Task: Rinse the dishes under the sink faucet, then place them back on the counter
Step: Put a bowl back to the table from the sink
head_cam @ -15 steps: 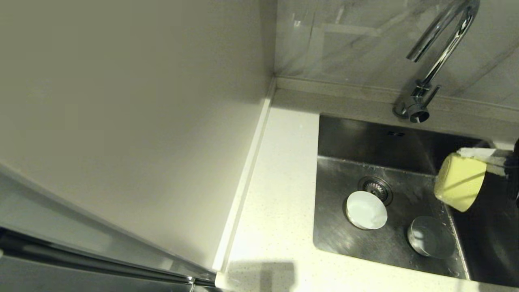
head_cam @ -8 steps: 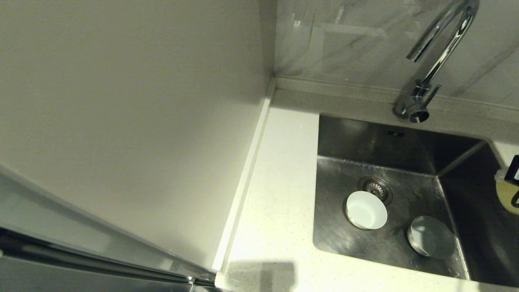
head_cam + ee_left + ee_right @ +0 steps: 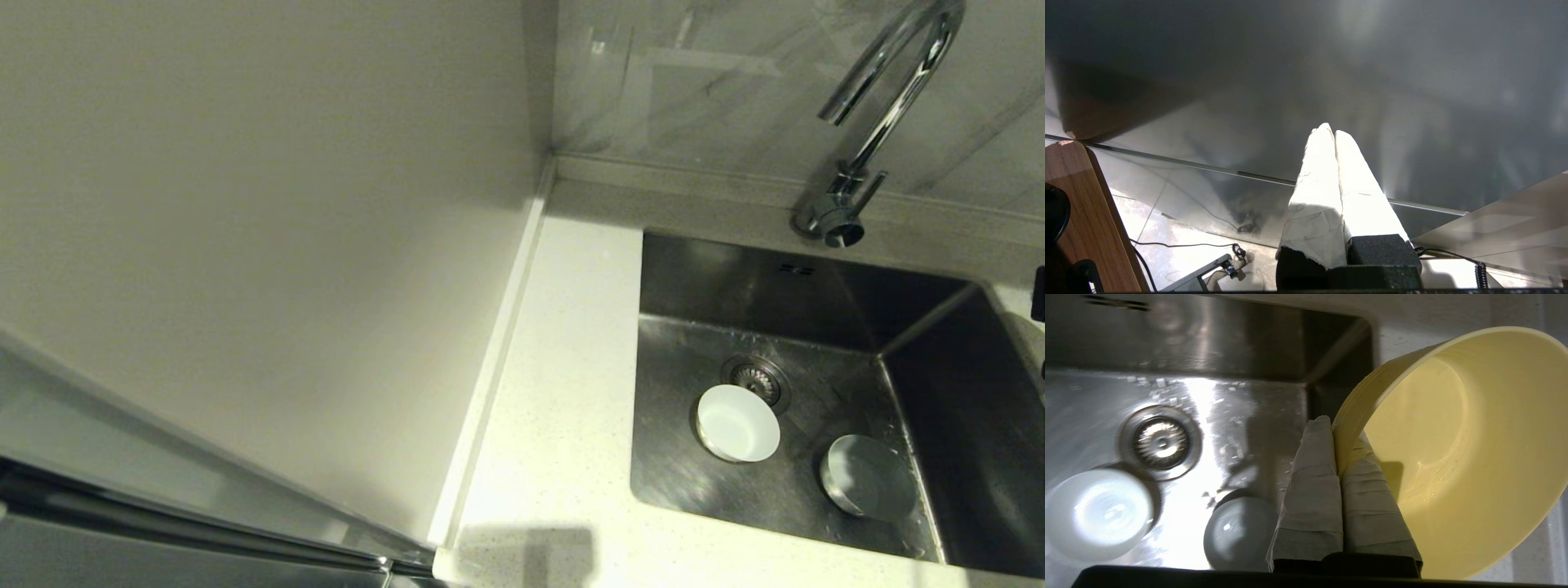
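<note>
Now, right hand [image 3: 1338, 457]: we read it as clenched on the rim of the yellow bowl [image 3: 1453, 457], one taped finger inside the wall and one outside; the bowl hangs tilted with its mouth toward the wrist camera.

Place of bowl: we see it in the right wrist view over the right-hand edge of the sink [image 3: 1216, 347], with speckled desk [image 3: 1531, 310] showing behind and past it.

Change: a second ago the yellow bowl hung over the sink's right side in the head view; half a second ago only a sliver of it showed at the right border; now none of it shows there, only a dark scrap of the arm at that border.

Meaning: we judge that the rinse of this bowl is over and that it is being carried to the desk on the right; it is not yet set down.

Left hand [image 3: 1333, 134]: parked away from the sink, taped fingers pressed together, holding nothing.

Count, bowls: three. One yellow in the right hand; one white bowl [image 3: 737, 423] just beside the drain strainer [image 3: 756, 378]; one grey bowl [image 3: 867, 487] nearer the sink's right wall. Both of the latter stand mouth up on the sink floor.

Count, other: one faucet [image 3: 886, 98], no stream visible; one drain strainer.

Remaining: we judge two bowls still to go.
</note>
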You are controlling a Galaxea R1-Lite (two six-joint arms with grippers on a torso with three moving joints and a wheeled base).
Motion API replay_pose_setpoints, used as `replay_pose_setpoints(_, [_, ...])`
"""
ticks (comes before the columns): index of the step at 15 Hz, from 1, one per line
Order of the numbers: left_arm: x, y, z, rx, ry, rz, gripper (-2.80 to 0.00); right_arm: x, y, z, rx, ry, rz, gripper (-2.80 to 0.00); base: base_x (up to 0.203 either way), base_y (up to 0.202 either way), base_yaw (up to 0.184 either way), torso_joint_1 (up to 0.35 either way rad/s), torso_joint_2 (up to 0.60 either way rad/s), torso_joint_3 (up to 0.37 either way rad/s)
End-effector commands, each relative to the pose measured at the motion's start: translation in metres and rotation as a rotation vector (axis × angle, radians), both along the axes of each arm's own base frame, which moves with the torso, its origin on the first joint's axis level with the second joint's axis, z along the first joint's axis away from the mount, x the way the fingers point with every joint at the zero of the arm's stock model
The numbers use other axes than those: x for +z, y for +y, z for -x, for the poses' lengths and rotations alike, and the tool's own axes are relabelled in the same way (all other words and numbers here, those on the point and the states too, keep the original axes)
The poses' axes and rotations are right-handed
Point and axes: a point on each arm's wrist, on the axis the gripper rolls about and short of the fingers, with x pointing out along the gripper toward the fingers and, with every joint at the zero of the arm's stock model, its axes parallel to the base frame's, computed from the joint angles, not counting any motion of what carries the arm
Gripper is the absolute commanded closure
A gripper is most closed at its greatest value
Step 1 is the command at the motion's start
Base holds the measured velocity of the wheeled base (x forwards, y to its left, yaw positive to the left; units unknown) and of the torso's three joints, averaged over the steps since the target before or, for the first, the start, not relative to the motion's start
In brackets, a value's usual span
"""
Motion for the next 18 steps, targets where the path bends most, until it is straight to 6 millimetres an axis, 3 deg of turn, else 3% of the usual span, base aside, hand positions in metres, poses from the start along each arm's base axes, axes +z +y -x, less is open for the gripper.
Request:
replay_pose_setpoints(1, [-0.001, 0.0, 0.0, 0.0, 0.003, 0.0, 0.0, -0.023, -0.014, -0.026, -0.032, 0.066, -0.009, 0.0, 0.0, 0.0, 0.0, 0.0, 0.0, 0.0])
replay_pose_setpoints(5, [-0.001, 0.0, 0.0, 0.0, 0.003, 0.0, 0.0, -0.048, -0.037, -0.059, -0.127, 0.094, 0.013, 0.0, 0.0, 0.0, 0.0, 0.0, 0.0, 0.0])
replay_pose_setpoints(7, [-0.001, 0.0, 0.0, 0.0, 0.003, 0.0, 0.0, -0.054, -0.055, -0.066, -0.183, 0.095, 0.018, 0.0, 0.0, 0.0, 0.0, 0.0, 0.0, 0.0])
replay_pose_setpoints(12, [-0.001, 0.0, 0.0, 0.0, 0.003, 0.0, 0.0, -0.063, -0.086, -0.073, -0.302, 0.073, 0.023, 0.0, 0.0, 0.0, 0.0, 0.0, 0.0, 0.0])
replay_pose_setpoints(18, [-0.001, 0.0, 0.0, 0.0, 0.003, 0.0, 0.0, -0.066, -0.097, -0.079, -0.32, 0.072, 0.029, 0.0, 0.0, 0.0, 0.0, 0.0, 0.0, 0.0])
